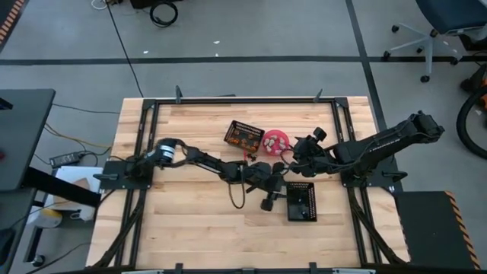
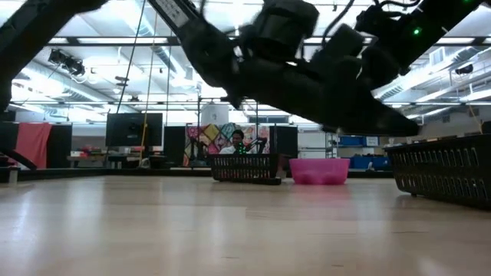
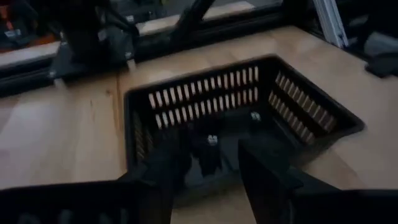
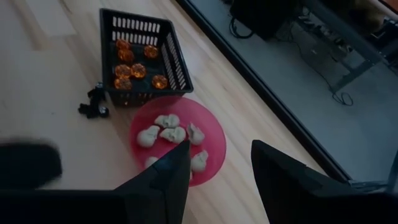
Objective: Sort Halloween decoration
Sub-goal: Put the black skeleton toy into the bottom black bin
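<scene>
Hovering over the near black basket (image 3: 242,118), the left tool (image 3: 214,171) is seen with its fingers apart and a small black trinket (image 3: 210,149) between them, inside the basket; whether it is gripped cannot be told. A second black piece (image 3: 255,116) lies deeper in. The right tool (image 4: 217,168), fingers apart and empty, hangs above the pink bowl (image 4: 214,134) of pale trinkets (image 4: 165,132). Beyond it, orange trinkets (image 4: 134,65) fill the far basket (image 4: 140,28). Black pieces (image 4: 93,107) left on the bench (image 4: 43,74) suggest sorting is well advanced, not finished.

Orange trinkets (image 4: 134,65) in basket; pale trinkets (image 4: 169,134) in bowl.
</scene>
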Motion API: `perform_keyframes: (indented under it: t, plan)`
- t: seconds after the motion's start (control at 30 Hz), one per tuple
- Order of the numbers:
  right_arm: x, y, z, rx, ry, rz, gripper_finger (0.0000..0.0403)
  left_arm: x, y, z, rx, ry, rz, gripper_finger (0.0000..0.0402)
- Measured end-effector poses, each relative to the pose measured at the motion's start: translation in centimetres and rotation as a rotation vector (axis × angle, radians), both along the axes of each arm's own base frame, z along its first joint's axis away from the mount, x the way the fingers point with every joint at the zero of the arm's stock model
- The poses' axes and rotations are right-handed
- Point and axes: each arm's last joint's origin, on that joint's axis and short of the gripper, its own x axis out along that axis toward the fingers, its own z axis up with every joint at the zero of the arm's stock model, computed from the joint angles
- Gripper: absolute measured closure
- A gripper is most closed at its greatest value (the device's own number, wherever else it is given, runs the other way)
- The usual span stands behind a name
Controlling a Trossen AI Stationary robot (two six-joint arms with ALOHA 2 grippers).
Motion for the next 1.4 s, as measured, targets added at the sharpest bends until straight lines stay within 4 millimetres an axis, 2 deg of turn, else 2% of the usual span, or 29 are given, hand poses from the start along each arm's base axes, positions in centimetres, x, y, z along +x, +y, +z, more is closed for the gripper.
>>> perform_keyframes:
  t: [0.13, 0.27, 0.4, 0.53, 0.63, 0.8, 0.87, 1.0, 1.4]
  plan:
    - [-0.1, 0.2, 0.2, 0.002, -0.011, 0.011, 0.023, -1.9, 0.5, 1.4, 0.058, 0.064, 0.047, 0.0259]
    - [-0.1, 0.2, 0.2, 0.001, -0.009, 0.012, 0.023, -4.6, 1.1, 1.9, 0.106, 0.168, 0.089, 0.0259]
    - [-0.2, 0.3, 0.1, 0.002, -0.007, 0.016, 0.023, -7.4, 1.6, 2.9, 0.119, 0.15, 0.164, 0.026]
    - [-0.1, 0.3, 0.2, 0.006, -0.01, 0.02, 0.023, -10.5, 3.1, 1.5, 0.128, 0.216, 0.289, 0.026]
    - [0.0, 0.3, 0.2, 0.009, -0.018, 0.021, 0.0229, -11.8, 4.9, 0.3, 0.072, 0.259, 0.371, 0.026]
    - [0.2, 0.4, 0.4, 0.012, -0.042, 0.026, 0.0229, -13.0, 6.9, -1.6, -0.004, 0.338, 0.467, 0.026]
    - [0.2, 0.4, 0.4, 0.007, -0.041, 0.033, 0.0229, -12.9, 7.4, -1.8, -0.004, 0.327, 0.501, 0.026]
    - [0.3, 0.5, 0.5, 0.015, -0.052, 0.039, 0.0229, -13.0, 7.8, -2.5, 0.084, 0.331, 0.554, 0.026]
    - [0.5, 0.6, 0.5, 0.056, -0.066, 0.064, 0.023, -12.9, 7.8, -2.8, 0.315, 0.325, 0.484, 0.026]
